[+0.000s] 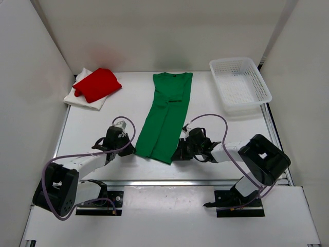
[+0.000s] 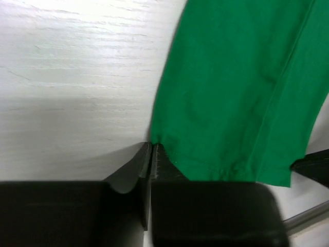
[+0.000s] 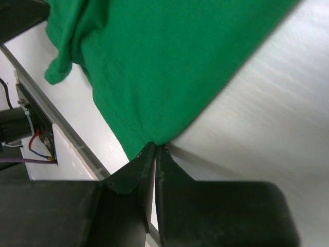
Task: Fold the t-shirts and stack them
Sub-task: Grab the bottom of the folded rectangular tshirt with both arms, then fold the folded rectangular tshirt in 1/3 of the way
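The green t-shirt lies folded into a long strip down the middle of the table, collar at the far end. My left gripper is shut on its near left hem corner. My right gripper is shut on its near right hem corner. The green t-shirt fills the left wrist view and the right wrist view. The red t-shirt lies folded on top of the folded white t-shirt at the far left.
A white plastic lattice basket stands at the far right. White walls close in the table on the left, back and right. The table's near edge rail runs just on the near side of both grippers.
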